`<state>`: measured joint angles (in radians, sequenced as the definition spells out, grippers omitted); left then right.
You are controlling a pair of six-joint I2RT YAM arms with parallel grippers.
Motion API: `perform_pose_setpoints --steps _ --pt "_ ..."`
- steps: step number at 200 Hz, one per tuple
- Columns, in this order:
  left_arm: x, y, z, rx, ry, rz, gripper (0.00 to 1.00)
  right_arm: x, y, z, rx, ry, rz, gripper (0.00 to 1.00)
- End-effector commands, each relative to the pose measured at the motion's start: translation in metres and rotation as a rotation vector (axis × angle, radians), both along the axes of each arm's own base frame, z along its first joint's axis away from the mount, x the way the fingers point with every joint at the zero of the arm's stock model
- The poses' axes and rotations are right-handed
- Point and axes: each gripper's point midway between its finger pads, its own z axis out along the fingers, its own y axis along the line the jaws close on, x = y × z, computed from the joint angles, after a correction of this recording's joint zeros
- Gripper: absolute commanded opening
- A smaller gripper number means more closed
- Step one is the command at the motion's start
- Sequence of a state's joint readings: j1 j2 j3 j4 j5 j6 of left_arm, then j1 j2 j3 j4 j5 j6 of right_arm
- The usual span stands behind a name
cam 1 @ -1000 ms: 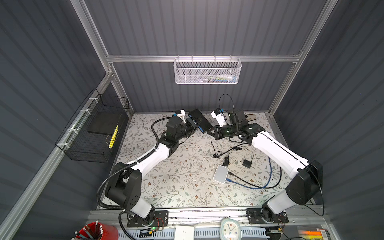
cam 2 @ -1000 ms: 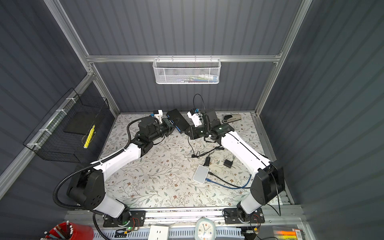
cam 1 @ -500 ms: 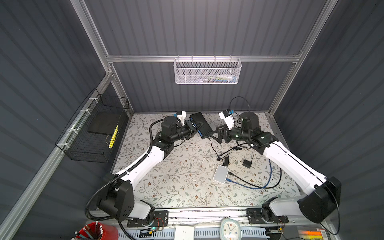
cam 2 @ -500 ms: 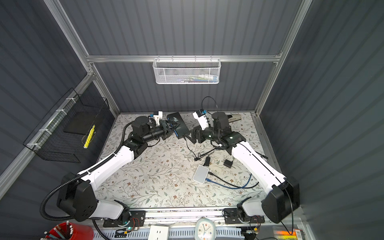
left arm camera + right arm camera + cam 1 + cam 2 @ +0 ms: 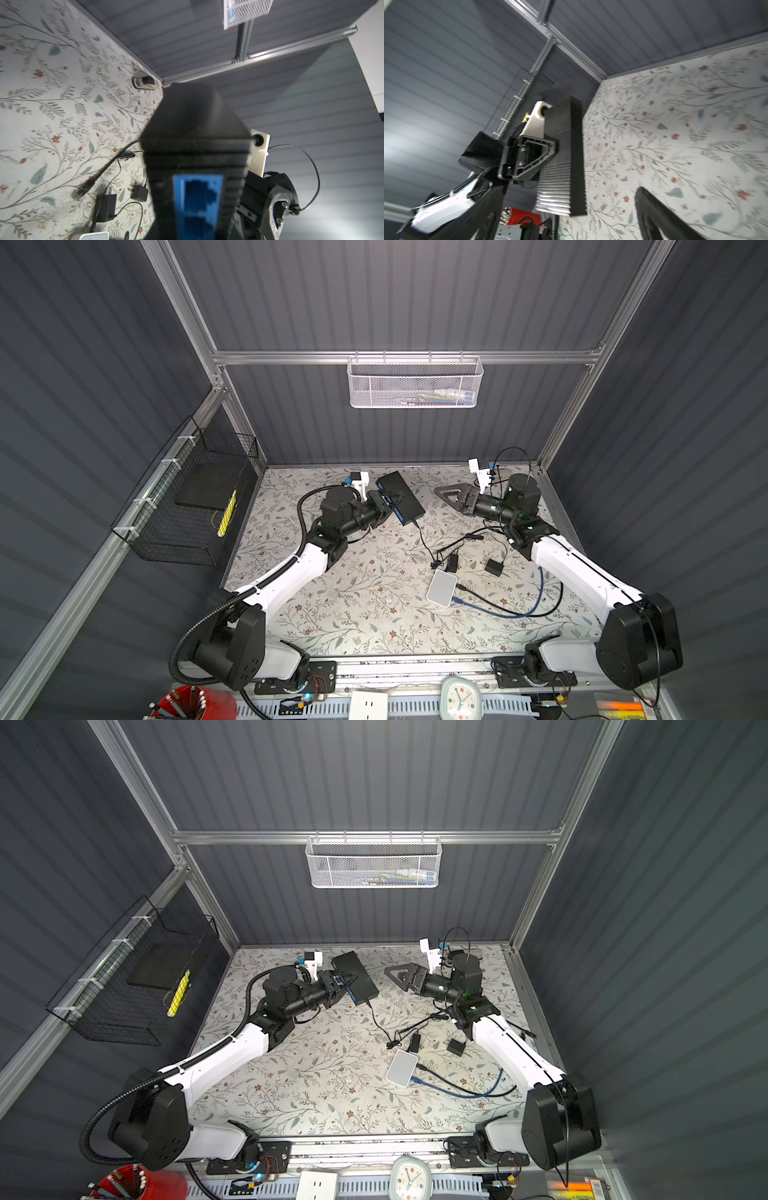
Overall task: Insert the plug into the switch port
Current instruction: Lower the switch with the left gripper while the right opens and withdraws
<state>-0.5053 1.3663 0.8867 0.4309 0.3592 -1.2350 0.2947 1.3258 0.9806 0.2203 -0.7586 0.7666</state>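
Left claw (image 5: 384,506) is clamped on the one black switch (image 5: 401,494), holding it tilted above the bench (image 5: 332,605) toward twelve o'clock, and the plug (image 5: 415,523) of a black cable meets the switch's corner at its five o'clock. Right claw (image 5: 448,495) stands spread wide and empty at the switch's three o'clock, apart from it. Lying on the bench I count one white box (image 5: 441,588), two black adapters (image 5: 453,562) and one blue cable (image 5: 542,589); any lettering is too small to read.
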Motion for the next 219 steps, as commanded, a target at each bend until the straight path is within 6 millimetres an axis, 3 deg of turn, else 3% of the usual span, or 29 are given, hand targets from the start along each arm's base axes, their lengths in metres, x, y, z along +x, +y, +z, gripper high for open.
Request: perform_pose_setpoints --steps 1,17,27,42,50,73,98,121,144,151,159,186,219 --pt "0.009 0.040 -0.027 0.020 0.072 0.275 0.00 -0.001 -0.017 -0.004 -0.129 0.001 -0.081 0.99" --pt "0.010 0.058 -0.044 0.013 0.125 0.393 0.01 -0.015 0.002 0.005 -0.088 -0.100 0.041 0.99" --pt "0.012 0.063 -0.045 0.012 0.136 0.440 0.01 -0.033 0.021 0.006 -0.207 -0.273 0.134 0.99" --pt "0.014 0.066 -0.046 0.026 0.164 0.485 0.01 -0.062 0.043 -0.019 -0.462 -0.583 0.269 0.99" --pt "0.011 0.069 -0.054 0.072 0.205 0.522 0.02 -0.064 0.045 -0.025 -0.503 -0.675 0.280 0.99" --pt "0.004 0.072 -0.077 0.067 0.218 0.657 0.05 -0.044 0.032 -0.017 -0.458 -0.598 0.176 0.99" --pt "0.004 0.091 -0.128 -0.003 0.297 0.827 0.03 -0.044 0.025 -0.022 -0.448 -0.577 0.132 0.99" --pt "0.019 0.100 -0.136 0.056 0.319 0.960 0.13 -0.045 0.017 -0.023 -0.433 -0.517 0.086 0.99" --pt "0.030 0.093 -0.161 0.032 0.399 1.014 0.08 -0.049 0.009 -0.018 -0.425 -0.519 0.044 0.99" --pt "0.030 0.091 -0.172 0.030 0.426 1.022 0.08 -0.047 0.007 -0.021 -0.424 -0.511 0.035 0.99" --pt "0.028 0.090 -0.184 0.025 0.465 1.038 0.08 -0.052 0.000 -0.011 -0.412 -0.532 0.015 0.99" --pt "0.023 0.095 -0.206 0.001 0.529 1.106 0.13 -0.056 -0.011 -0.009 -0.425 -0.528 0.004 0.99" --pt "0.028 0.087 -0.216 -0.028 0.565 1.116 0.24 -0.051 -0.027 -0.010 -0.410 -0.491 -0.027 0.99"
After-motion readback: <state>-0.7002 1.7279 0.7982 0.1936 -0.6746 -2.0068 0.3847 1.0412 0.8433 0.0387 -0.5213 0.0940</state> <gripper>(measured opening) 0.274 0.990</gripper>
